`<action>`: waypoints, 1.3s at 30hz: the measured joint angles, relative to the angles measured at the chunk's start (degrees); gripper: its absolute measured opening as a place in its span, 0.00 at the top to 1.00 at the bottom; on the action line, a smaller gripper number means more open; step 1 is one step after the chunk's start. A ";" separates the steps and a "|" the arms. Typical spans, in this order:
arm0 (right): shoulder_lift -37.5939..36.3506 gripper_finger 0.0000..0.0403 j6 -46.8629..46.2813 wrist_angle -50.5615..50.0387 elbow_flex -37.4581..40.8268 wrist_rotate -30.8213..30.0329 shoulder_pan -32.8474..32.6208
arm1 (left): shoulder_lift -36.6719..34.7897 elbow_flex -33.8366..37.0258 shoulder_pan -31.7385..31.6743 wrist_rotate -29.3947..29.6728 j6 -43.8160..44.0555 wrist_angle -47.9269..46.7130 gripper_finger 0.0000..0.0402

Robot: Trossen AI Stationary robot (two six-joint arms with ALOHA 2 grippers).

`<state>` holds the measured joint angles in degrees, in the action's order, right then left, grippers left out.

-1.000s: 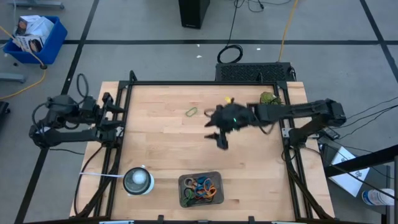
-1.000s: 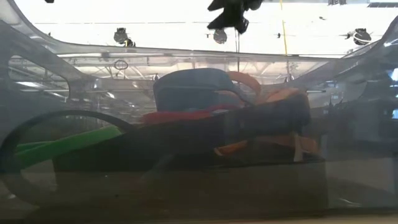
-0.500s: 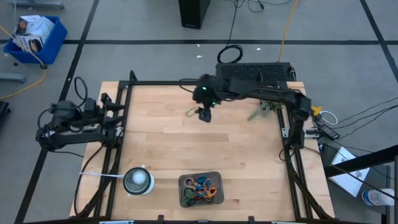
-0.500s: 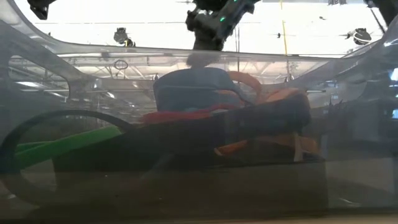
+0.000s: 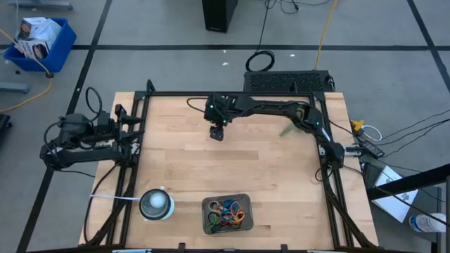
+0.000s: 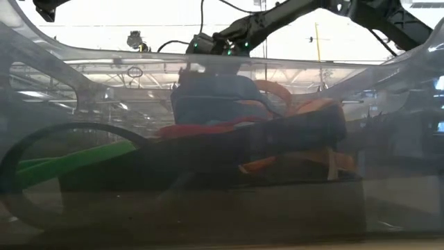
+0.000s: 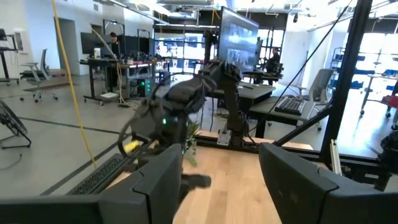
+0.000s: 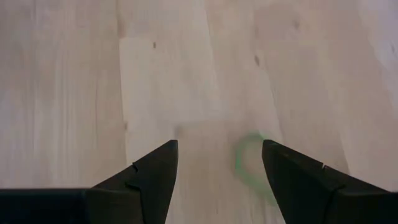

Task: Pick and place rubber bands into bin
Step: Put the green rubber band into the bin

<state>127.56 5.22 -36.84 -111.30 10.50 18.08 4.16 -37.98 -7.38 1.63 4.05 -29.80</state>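
One green rubber band (image 8: 249,165) lies flat on the wooden table. My right gripper (image 8: 217,182) is open and hovers over it, pointing down, with the band between the two fingers and nearer one of them. In the high view the gripper (image 5: 216,132) hides the band at the table's far middle. The dark grey bin (image 5: 245,204) sits at the near edge and holds several coloured rubber bands (image 5: 228,213), which also show through its wall in the low view (image 6: 229,128). My left gripper (image 7: 221,186) is open and empty at the table's left edge (image 5: 133,137).
A round white object (image 5: 155,204) stands left of the bin at the near edge. Black frame rails (image 5: 330,176) run along the table's left and right sides. Bare wood (image 5: 232,169) lies between the right gripper and the bin.
My right gripper has swung from the table's right-middle toward the left and far edge. It now stands over the green rubber band, which has stayed where it was.
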 joint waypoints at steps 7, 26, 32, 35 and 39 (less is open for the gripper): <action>1.17 0.43 1.26 10.43 3.22 -0.85 -0.12 | 0.00 0.00 0.00 -0.02 -0.30 -0.15 0.44; 1.19 0.44 1.17 18.99 13.20 -6.01 -1.06 | 0.00 0.00 0.01 -0.02 -2.53 -0.46 0.44; 1.14 0.44 0.70 19.40 14.20 -5.99 -1.09 | 0.00 0.00 0.00 0.00 -2.35 -0.46 0.44; 1.63 0.44 -0.37 19.88 14.18 -5.99 -1.09 | 0.00 0.00 0.00 -0.02 -2.24 -0.46 0.44; 2.10 0.47 -1.05 20.37 14.20 -6.88 -1.20 | 0.00 0.00 0.00 0.00 -2.02 -0.42 0.44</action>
<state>129.65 4.18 -16.47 -97.10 3.62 16.88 4.16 -37.98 -7.38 1.63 2.02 -30.22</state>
